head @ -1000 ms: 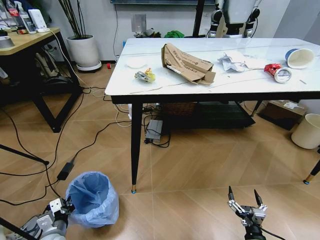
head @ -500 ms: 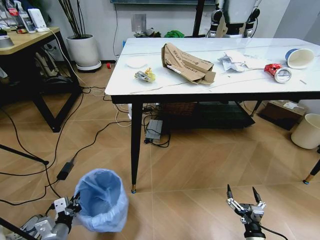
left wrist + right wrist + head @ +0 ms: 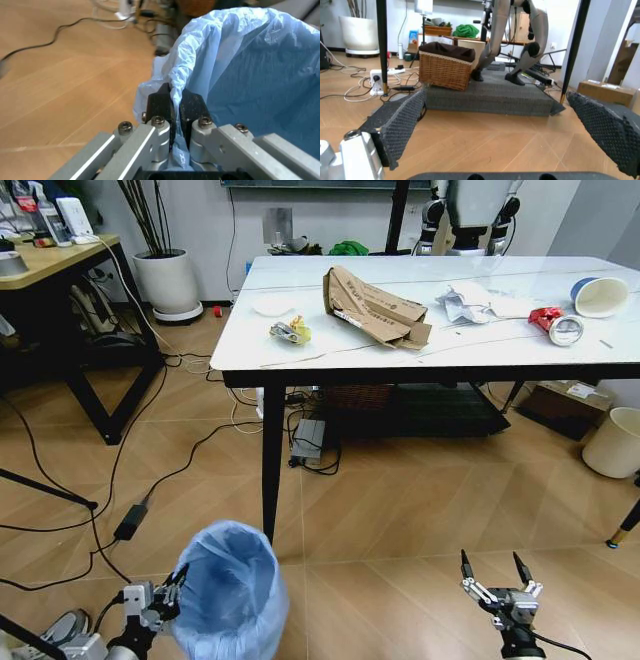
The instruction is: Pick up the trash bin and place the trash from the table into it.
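The trash bin (image 3: 232, 590) sits at the lower left of the head frame, upright, its long axis vertical, mouth open upward, blue bag crinkled over the rim. It hangs from my left gripper (image 3: 172, 592), which is on its left side. In the left wrist view my left gripper (image 3: 175, 108) has both black pads pressed together on the bag-covered rim of the bin (image 3: 240, 67); jaws clamped on the bin's edge, no gap visible.

The table (image 3: 520, 345) stands above and to the right of the bin in the head frame, its near left leg partly hidden by the bin. The trash is spread across the top: folded cardboard (image 3: 372, 308) near centre, a yellow wrapper (image 3: 291, 331) toward the left edge, crumpled white paper (image 3: 465, 302) to the right, a paper cup (image 3: 599, 295) at far right.

My right gripper (image 3: 501, 588) hovers at lower right of the head frame, jaws apart, holding nothing. The right wrist view shows its pads (image 3: 402, 123) spread wide over bare floor.

Judgement: the bin's mouth must come up near the table edge. The trash lies up and right of the bin, and the free right arm is the nearer one to it.
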You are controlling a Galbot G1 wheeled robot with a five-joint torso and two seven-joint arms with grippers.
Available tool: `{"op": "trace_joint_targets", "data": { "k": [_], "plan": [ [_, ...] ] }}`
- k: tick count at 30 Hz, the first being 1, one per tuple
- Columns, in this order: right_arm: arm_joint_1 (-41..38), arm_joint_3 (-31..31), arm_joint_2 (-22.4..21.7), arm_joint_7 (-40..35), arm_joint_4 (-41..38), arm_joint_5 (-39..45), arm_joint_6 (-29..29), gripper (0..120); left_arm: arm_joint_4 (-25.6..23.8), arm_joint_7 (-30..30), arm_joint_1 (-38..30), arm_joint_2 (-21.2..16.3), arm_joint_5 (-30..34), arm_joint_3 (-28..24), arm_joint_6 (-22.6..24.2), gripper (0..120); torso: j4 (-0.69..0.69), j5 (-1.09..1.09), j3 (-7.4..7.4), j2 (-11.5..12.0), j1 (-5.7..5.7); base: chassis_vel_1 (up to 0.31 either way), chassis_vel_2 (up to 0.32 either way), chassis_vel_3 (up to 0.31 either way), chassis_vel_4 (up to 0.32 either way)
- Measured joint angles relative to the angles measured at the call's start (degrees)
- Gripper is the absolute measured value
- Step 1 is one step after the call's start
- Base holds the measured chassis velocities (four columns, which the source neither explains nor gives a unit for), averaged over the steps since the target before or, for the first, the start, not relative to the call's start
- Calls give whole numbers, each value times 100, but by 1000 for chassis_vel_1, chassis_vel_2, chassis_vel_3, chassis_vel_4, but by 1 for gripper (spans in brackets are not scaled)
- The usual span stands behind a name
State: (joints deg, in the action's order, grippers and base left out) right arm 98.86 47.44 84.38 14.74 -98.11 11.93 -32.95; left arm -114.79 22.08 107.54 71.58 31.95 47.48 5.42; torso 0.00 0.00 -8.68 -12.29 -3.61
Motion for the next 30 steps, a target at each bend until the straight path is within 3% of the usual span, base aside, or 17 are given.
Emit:
{"op": "trace_joint_targets", "data": {
  "k": [7, 16, 30],
  "plan": [
    [234, 41, -252, -5, -272, 119, 70, 100, -199, 91, 85, -447, 97, -1, -97, 0, -1, 0, 0, 0, 0, 0, 0, 0, 0],
    [406, 104, -397, -54, -504, 138, 159, 100, -601, -151, 187, -691, 742, -98, -86, 0, 0, 0, 0, 0, 0, 0, 0, 0, 0],
    [458, 149, -432, -61, -485, 119, 183, 100, -926, -620, 225, -921, 370, -211, -453, 0, 0, 0, 0, 0, 0, 0, 0, 0, 0]
  ]
}}
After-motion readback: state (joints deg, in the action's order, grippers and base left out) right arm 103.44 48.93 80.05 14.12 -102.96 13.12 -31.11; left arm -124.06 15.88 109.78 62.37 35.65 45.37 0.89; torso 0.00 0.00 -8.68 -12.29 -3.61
